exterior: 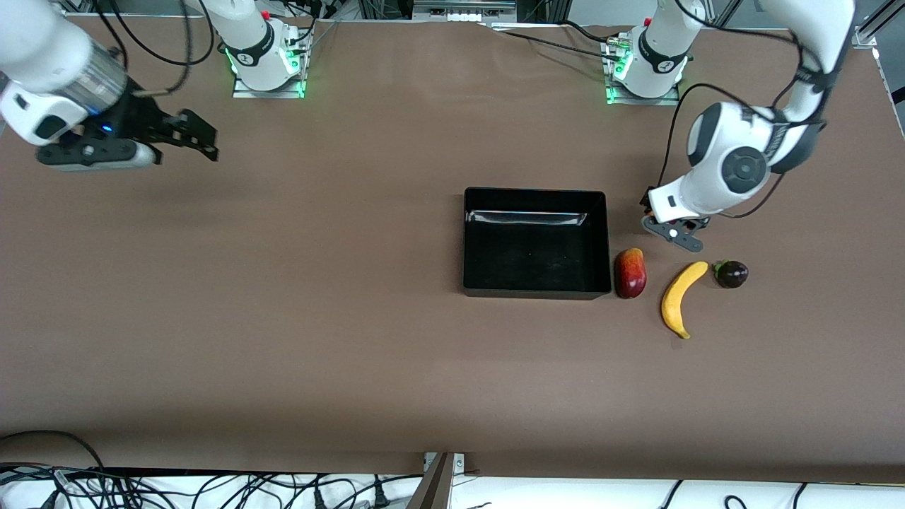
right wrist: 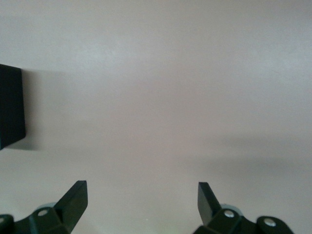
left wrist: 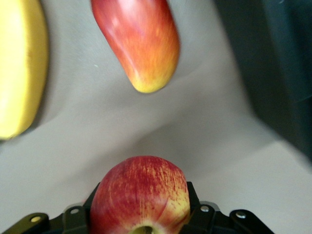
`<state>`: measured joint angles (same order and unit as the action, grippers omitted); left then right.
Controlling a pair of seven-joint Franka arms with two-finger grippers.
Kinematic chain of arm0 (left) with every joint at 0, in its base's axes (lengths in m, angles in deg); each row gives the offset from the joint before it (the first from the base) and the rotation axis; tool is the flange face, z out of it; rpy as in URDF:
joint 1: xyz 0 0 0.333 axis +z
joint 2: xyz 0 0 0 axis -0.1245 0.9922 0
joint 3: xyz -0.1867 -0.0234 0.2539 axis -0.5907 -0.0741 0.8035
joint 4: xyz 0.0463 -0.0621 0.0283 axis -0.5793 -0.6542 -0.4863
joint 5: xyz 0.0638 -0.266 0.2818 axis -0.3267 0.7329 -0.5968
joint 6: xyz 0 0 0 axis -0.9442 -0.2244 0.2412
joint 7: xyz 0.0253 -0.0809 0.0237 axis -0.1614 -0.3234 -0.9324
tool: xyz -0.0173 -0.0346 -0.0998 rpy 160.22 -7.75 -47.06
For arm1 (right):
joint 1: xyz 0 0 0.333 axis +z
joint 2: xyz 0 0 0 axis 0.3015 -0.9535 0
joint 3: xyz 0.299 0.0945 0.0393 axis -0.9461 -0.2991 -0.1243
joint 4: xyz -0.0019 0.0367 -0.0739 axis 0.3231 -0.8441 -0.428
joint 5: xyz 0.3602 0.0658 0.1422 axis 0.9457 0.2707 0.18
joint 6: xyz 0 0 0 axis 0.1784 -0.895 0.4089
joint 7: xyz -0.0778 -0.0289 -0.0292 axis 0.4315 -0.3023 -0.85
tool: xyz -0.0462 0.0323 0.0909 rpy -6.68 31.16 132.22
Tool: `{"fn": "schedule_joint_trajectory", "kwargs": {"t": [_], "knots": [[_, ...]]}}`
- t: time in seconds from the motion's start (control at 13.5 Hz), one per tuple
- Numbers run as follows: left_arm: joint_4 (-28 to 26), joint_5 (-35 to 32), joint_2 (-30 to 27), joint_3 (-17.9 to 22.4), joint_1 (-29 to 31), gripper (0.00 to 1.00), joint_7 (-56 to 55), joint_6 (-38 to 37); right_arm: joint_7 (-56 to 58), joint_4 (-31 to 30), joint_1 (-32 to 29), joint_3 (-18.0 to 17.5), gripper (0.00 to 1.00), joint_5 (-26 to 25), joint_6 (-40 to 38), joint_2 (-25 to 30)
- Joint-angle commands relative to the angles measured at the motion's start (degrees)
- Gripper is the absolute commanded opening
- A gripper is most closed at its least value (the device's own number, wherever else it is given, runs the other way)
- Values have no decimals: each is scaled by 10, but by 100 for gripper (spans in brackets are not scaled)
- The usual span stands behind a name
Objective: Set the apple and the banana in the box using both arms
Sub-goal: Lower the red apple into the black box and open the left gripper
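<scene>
My left gripper [exterior: 672,230] is shut on the apple [left wrist: 139,192], a small red apple with a yellowish patch. It holds the apple low over the table beside the black box [exterior: 536,192]. In the front view the wrist hides the apple. The yellow banana [exterior: 680,300] lies on the table toward the left arm's end from the box, and it also shows in the left wrist view [left wrist: 19,68]. My right gripper [exterior: 191,138] is open and empty over bare table at the right arm's end, with its fingertips [right wrist: 78,195] wide apart.
An elongated red mango-like fruit [exterior: 630,273] lies between the box and the banana, and it shows in the left wrist view [left wrist: 139,44]. A small dark purple fruit [exterior: 732,273] lies beside the banana's tip. One box corner [right wrist: 9,107] shows in the right wrist view.
</scene>
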<state>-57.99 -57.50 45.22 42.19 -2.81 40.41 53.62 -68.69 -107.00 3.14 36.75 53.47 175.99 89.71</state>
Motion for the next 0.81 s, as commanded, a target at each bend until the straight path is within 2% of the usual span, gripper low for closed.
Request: {"fn": "schedule_joint_trajectory", "kwargs": {"t": [0.0,0.07,0.22,0.37,0.74], "knots": [[127,24,28,-49,-7,1,-112,-130,72,-12,-50,-6,100,8,-3,7],[143,27,41,-72,-12,1,-160,-129,85,-12,-66,-14,100,8,-3,7],[174,28,79,-104,-26,2,-271,-125,90,-11,-115,-60,100,8,-3,6],[178,28,121,-107,-51,2,-310,-75,85,-9,-160,-107,100,7,-3,5],[161,17,216,-105,-91,0,-345,25,82,4,-158,-113,100,4,-3,1]]}}
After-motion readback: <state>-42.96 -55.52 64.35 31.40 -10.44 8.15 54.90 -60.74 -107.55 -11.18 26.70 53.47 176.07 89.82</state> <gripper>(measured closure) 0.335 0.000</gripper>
